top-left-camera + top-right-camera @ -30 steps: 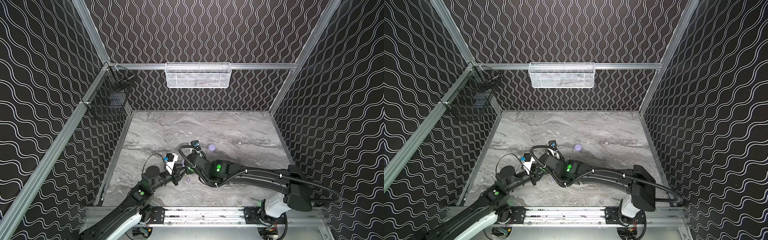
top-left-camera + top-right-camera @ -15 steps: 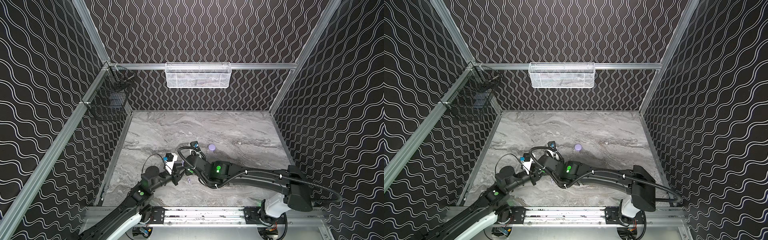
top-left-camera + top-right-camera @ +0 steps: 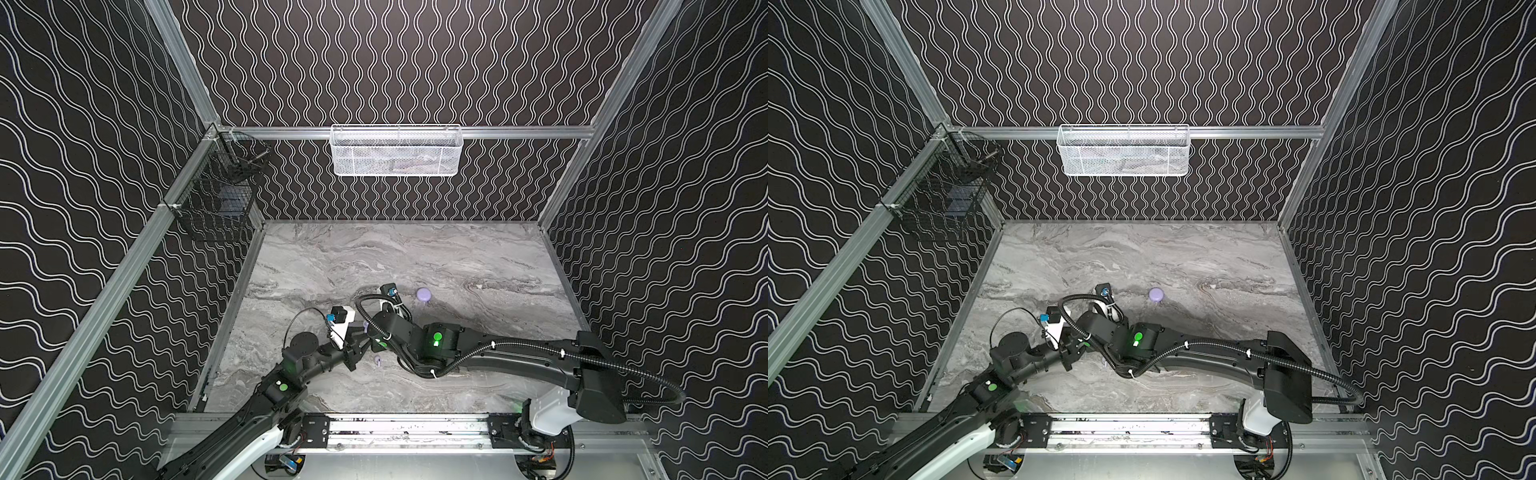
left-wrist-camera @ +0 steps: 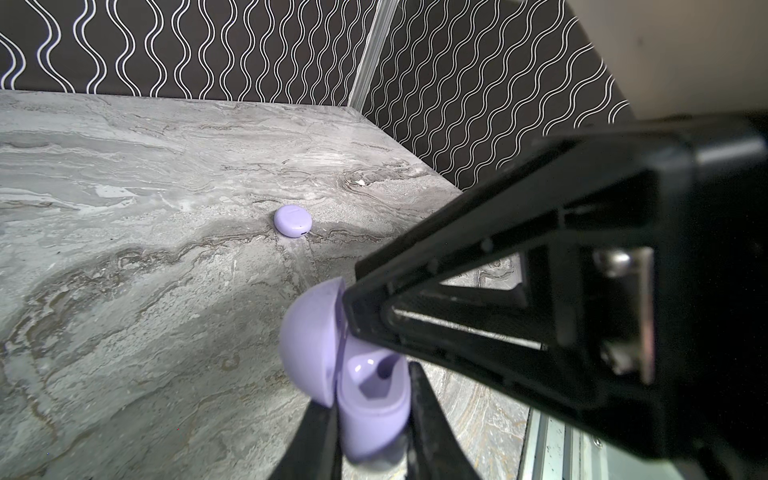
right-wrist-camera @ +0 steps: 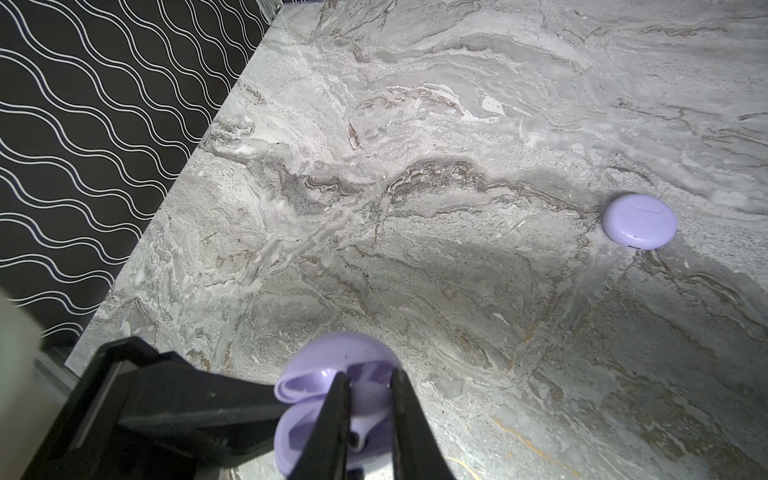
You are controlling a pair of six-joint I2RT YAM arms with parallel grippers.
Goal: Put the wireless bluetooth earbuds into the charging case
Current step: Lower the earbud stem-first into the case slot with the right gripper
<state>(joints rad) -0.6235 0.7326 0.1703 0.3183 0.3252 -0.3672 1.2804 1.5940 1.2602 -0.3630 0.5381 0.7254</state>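
Note:
My left gripper [image 4: 372, 399] is shut on the base of an open lavender charging case [image 4: 374, 407], whose lid [image 4: 307, 349] is swung back. My right gripper [image 5: 370, 376] is shut on a pale lavender earbud [image 5: 370, 419], held right over the case's open inside [image 5: 299, 440]. I cannot tell whether it touches the socket. In a top view the two grippers meet at the front left of the table, where a sliver of the case [image 3: 365, 325] shows. Another earbud [image 3: 378, 360] lies loose on the marble just in front of them.
A second lavender case [image 3: 423, 294] [image 3: 1156, 294] [image 5: 640, 221] lies closed on the table, behind and right of the grippers. A white mesh basket [image 3: 395, 150] hangs on the back wall. A black wire basket [image 3: 220, 199] hangs on the left wall.

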